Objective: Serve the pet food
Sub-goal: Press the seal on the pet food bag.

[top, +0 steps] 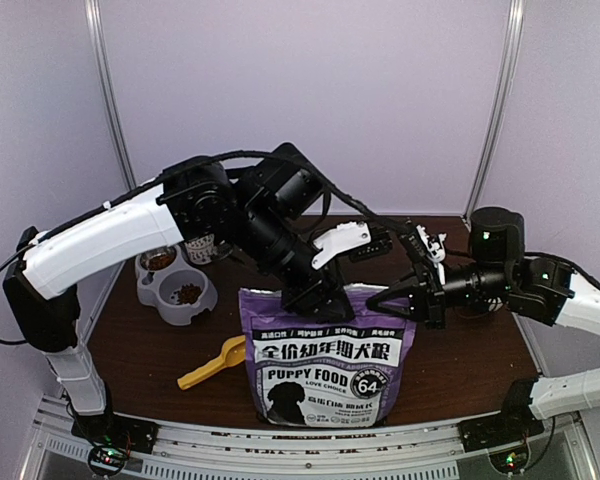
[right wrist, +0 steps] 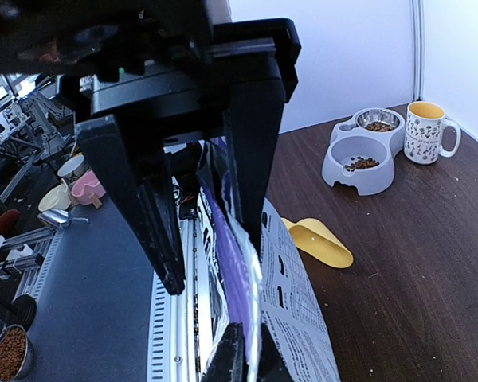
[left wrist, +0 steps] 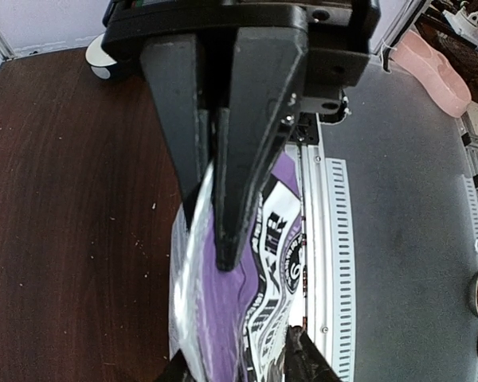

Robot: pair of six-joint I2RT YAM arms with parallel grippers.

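Here we are at the bench [top: 150, 350], and the purple-and-white pet food bag [top: 325, 350] stands upright in the middle of its near edge, front panel facing us. We can read "PUPPY FOOD" in bold white capitals, "LOVE CHOICE" in smaller type beneath it, a round badge with "64" to the right, and a row of large black Chinese characters across a white band above. A black dog is pictured at the lower left of the panel. The left hand [left wrist: 211, 239] comes down from above onto the top of the bag, and on the left wrist view we see it clenched, its two black fingers pressed together with the foil edge pinched between them. The right hand [right wrist: 213, 263] reaches in from the right side at the bag's upper corner; its fingers are spread apart, released, with the bag's top edge running between them and close to one finger. Off to the left, the grey double bowl [top: 180, 315] sits well apart from the bag, with brown kibble [top: 187, 293] lying in both of its wells. A yellow scoop [top: 210, 365] lies flat on the bench just beside the bag's lower left corner. A white mug [right wrist: 426, 131] with a yellow inside and a small printed pattern stands next to the bowl.
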